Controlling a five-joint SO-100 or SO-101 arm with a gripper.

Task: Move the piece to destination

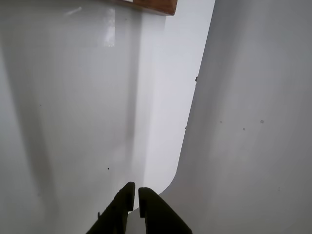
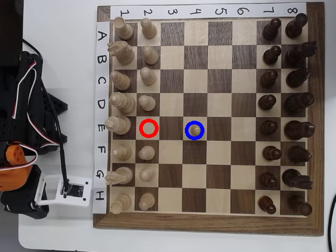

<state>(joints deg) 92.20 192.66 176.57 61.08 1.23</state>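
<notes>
Black gripper (image 1: 135, 197) fingers sit pressed together and empty in the wrist view, above bare white table (image 1: 73, 122), with only a wooden corner of the chessboard (image 1: 156, 6) far ahead of the jaws. Overhead, the piece (image 2: 195, 128) stands well away from the jaws, inside the blue-ringed destination (image 2: 195, 137). Pale wood, so likely light, stiff and a bit slick; pinch it below the ball head. It stands upright, long axis vertical, head up.
</notes>
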